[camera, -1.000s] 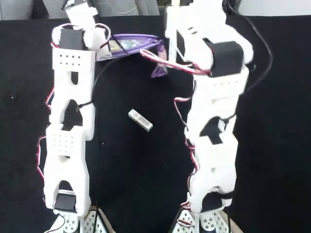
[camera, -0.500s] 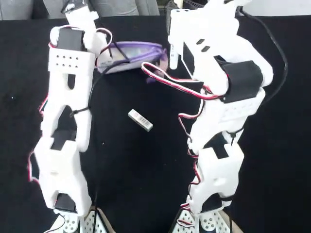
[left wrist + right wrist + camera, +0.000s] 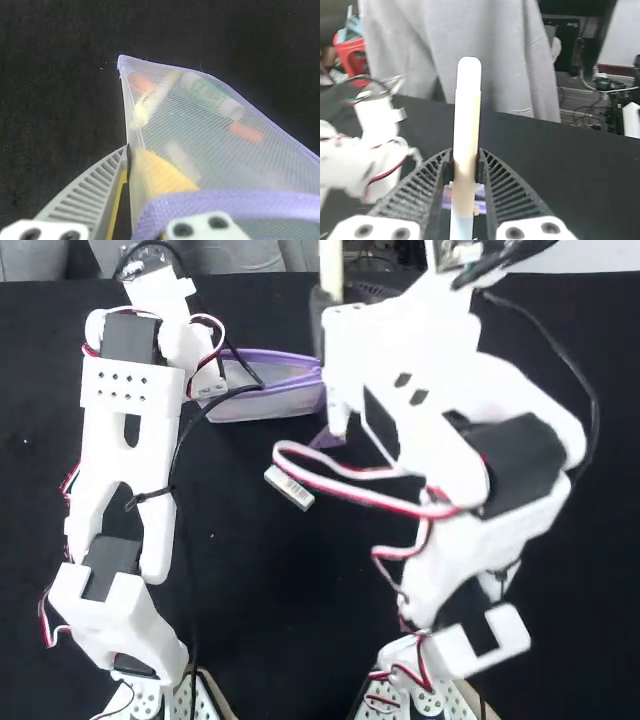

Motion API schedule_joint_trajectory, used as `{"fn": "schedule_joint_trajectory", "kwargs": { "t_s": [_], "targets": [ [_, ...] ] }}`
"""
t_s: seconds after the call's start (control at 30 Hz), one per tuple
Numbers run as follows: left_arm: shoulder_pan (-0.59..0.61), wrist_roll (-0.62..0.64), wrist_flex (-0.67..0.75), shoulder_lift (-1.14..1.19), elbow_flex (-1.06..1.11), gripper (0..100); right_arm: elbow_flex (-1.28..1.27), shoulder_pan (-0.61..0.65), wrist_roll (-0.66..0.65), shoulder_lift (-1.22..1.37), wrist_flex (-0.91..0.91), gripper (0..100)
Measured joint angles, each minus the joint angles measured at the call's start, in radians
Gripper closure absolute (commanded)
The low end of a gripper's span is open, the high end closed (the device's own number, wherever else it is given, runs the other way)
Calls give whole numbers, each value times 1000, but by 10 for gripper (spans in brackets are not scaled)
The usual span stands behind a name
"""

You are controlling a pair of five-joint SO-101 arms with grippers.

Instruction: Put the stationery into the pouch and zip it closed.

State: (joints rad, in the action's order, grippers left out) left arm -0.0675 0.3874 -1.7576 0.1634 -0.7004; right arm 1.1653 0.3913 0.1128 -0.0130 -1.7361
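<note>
Two pieces are out: right fingers (image 3: 417, 197) pinch a white pen (image 3: 468, 115), a small block (image 3: 289, 488) lies loose. Left fingers (image 3: 85, 200) clamp the pouch (image 3: 210, 135); I'd drop the pen in.

Right arm (image 3: 450, 440) crowds the white block (image 3: 289, 488).

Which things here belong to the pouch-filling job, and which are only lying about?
Job: purple pouch; cream stick in right claw; small white labelled block on table.
Lying about: red object, cables behind the table.
</note>
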Motion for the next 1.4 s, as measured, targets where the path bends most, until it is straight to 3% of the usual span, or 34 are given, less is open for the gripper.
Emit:
{"fn": "schedule_joint_trajectory", "kwargs": {
  "t_s": [0.37, 0.73, 1.0, 1.4],
  "targets": [
    [0, -25, 0, 31, -2, 970, -153, 135, 0, -101, 6, 987],
    [0, -37, 0, 31, -2, 970, -376, 84, 0, -192, 138, 987],
    [0, -37, 0, 31, -2, 970, -750, 80, 0, -379, 422, 987],
    [0, -37, 0, 31, -2, 970, -1401, 80, 0, -671, 1080, 987]
  ]
}}
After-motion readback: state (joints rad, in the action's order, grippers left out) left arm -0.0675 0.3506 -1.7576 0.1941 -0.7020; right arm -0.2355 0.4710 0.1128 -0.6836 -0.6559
